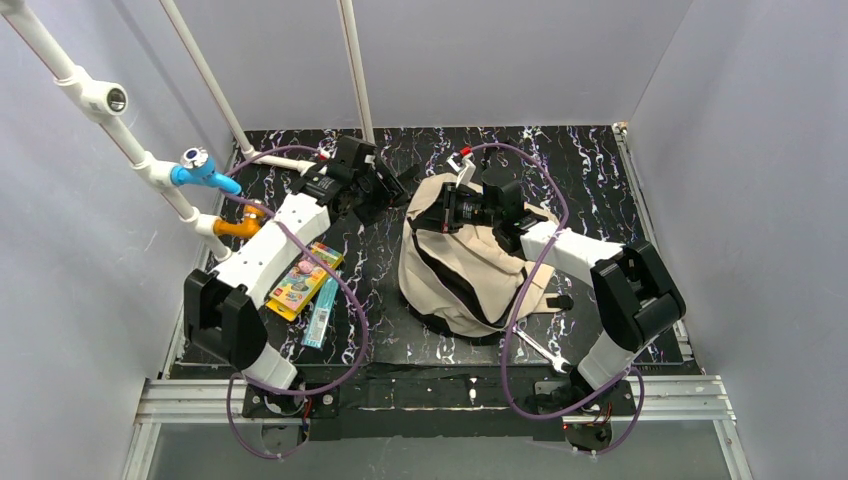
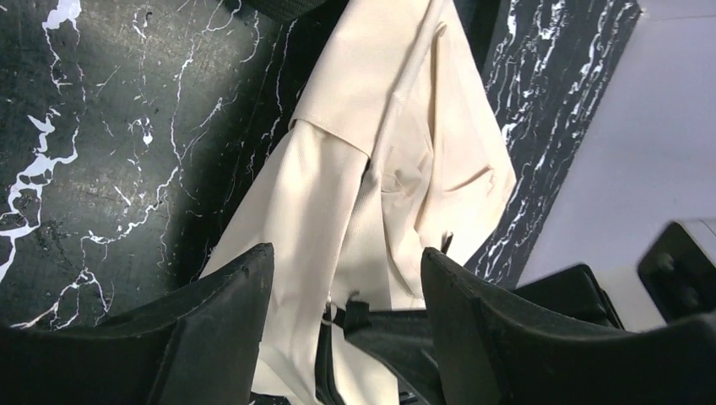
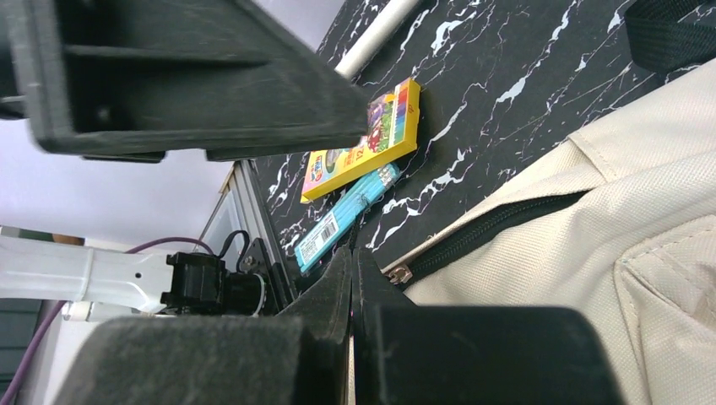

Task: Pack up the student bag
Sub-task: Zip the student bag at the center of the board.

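The student bag (image 1: 463,268), a beige backpack with black straps, lies in a heap at the table's middle. My right gripper (image 1: 421,214) sits at the bag's upper left edge. In the right wrist view this gripper (image 3: 351,255) is shut, pinching the pull tab of the metal zipper slider (image 3: 397,274) of a black zipper. My left gripper (image 1: 397,190) hovers just left of the bag's top. In the left wrist view it (image 2: 344,253) is open, with beige fabric (image 2: 380,169), my right gripper's black fingertip and the black zipper (image 2: 371,325) showing between its fingers.
A yellow crayon box (image 1: 303,280) and a blue pencil pack (image 1: 320,312) lie left of the bag, under the left arm. A wrench (image 1: 543,350) lies near the front edge. White pipes with a blue valve (image 1: 200,168) stand at the left.
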`<action>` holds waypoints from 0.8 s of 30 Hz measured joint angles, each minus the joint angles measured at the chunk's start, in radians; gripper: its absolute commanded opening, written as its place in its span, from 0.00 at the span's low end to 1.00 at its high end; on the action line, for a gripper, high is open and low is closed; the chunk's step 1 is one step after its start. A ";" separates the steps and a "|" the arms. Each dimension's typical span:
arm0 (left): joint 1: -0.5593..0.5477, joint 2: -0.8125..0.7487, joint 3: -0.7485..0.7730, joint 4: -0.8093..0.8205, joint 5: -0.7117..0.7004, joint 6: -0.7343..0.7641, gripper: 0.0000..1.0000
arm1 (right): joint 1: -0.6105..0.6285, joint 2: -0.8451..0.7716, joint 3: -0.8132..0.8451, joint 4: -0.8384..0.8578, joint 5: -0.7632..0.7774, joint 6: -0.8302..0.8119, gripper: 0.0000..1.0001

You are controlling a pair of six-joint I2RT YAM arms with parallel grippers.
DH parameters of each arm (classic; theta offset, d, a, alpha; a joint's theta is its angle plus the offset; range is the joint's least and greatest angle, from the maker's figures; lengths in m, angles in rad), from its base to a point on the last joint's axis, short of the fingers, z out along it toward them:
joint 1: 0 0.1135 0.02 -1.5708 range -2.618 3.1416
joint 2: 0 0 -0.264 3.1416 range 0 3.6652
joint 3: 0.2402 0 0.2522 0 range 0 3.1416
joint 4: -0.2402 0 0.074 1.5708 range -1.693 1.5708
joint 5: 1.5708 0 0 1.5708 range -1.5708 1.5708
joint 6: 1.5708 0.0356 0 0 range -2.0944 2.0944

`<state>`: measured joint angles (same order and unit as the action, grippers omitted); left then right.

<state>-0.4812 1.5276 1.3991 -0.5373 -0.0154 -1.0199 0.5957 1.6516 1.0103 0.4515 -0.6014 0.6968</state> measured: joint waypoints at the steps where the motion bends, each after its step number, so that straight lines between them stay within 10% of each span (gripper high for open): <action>1: 0.000 0.021 0.014 -0.010 0.000 0.000 0.62 | 0.000 -0.001 0.000 0.000 0.000 -0.004 0.01; 24: -0.121 0.045 -0.147 0.105 -0.025 -0.029 0.53 | -0.001 -0.072 -0.045 -0.055 -0.124 -0.156 0.01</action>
<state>-0.6025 1.5730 1.2522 -0.4324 -0.0402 -1.0492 0.5949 1.5791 0.9649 0.3969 -0.7254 0.5404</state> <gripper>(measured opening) 0.586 0.028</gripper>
